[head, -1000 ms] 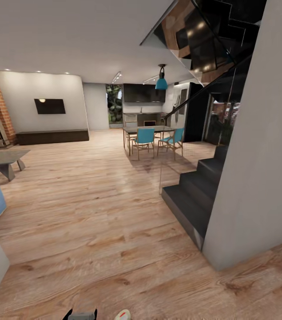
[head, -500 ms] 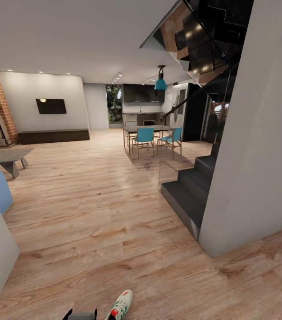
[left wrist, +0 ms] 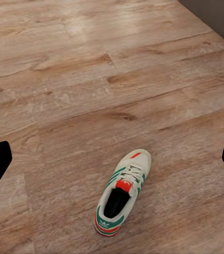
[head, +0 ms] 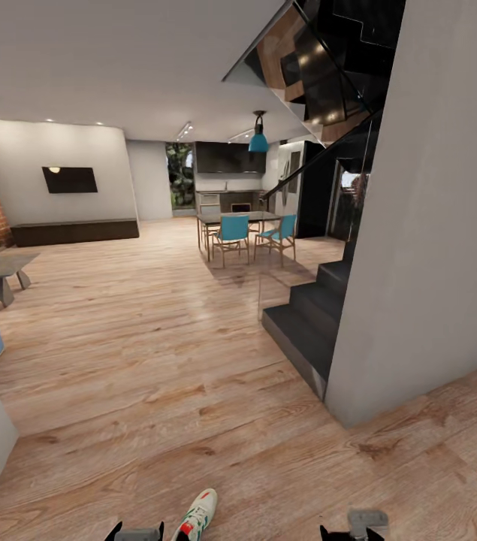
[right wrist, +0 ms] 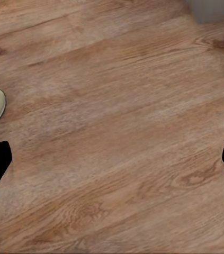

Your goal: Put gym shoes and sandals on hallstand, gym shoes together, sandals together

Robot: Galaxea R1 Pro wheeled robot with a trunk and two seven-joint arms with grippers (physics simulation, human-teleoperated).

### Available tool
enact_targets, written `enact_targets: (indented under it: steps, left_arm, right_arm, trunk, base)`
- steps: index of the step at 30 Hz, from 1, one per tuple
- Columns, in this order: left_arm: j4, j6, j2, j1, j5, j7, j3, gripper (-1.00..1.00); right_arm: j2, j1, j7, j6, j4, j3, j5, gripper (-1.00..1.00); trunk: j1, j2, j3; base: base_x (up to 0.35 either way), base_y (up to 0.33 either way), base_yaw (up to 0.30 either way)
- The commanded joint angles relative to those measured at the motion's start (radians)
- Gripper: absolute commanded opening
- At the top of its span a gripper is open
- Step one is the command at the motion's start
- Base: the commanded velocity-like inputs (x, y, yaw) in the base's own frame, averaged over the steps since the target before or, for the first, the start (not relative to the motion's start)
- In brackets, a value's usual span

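Left gripper [left wrist: 112, 159], at the head view's bottom left, hangs wide and empty over a sneaker [left wrist: 121, 191] lying on the floor [head: 155, 338]; right gripper [right wrist: 112, 159], bottom right, is equally wide and empty. No shoe is lifted yet, so seemingly everything remains.

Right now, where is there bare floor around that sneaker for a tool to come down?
Bare wood floor surrounds the gym shoe on all sides in the left wrist view. In the head view, it gets tight only rightward, by the grey wall and dark stairs.
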Motion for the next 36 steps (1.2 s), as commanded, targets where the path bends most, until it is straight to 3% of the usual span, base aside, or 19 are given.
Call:
enact_targets:
  steps: [1,4,11,14,18,22,36]
  left_arm:
    - [0.0,-0.003,0.0,-0.001,0.0,0.0,0.0,1.0]
    - [0.0,-0.003,0.002,-0.001,0.0,0.0,0.0,1.0]
    - [-0.001,-0.002,0.002,-0.001,0.0,0.001,0.001,1.0]
    - [-0.005,-0.002,0.003,-0.001,0.0,0.003,0.001,1.0]
    - [-0.042,0.002,0.003,-0.002,0.0,0.005,0.002,1.0]
    - [-0.093,0.029,0.002,-0.011,-0.001,0.006,0.002,1.0]
    - [-0.124,0.084,0.002,-0.031,0.0,0.006,0.002,1.0]
  right_arm:
    - [0.0,0.0,-0.001,0.006,-0.016,0.0,0.0,1.0]
    - [0.001,0.0,-0.002,0.01,-0.082,0.002,0.004,1.0]
    - [0.002,0.0,-0.002,0.091,-0.102,0.002,0.004,1.0]
    - [0.002,0.0,-0.002,0.155,-0.161,0.002,0.002,1.0]
    - [0.002,0.0,-0.002,0.32,-0.304,0.002,-0.001,1.0]
    - [0.002,0.0,-0.002,0.436,-0.437,0.002,-0.003,1.0]
    - [0.001,0.0,-0.002,0.483,-0.494,0.002,-0.001,1.0]
  trunk:
    - [0.0,-0.001,-0.001]
    - [0.0,-0.001,-0.001]
    - [0.0,-0.001,-0.001]
    - [0.008,-0.015,-0.007]
    - [0.023,-0.043,-0.02]
    - [0.038,-0.071,-0.032]
    - [0.092,-0.169,-0.088]
  base:
    - [-0.001,0.0,-0.006]
    - [0.0,0.0,-0.002]
    - [0.0,0.0,0.0]
    - [0.0,0.0,0.0]
    - [0.0,0.0,0.0]
    - [0.0,0.0,0.0]
    - [0.0,0.0,0.0]
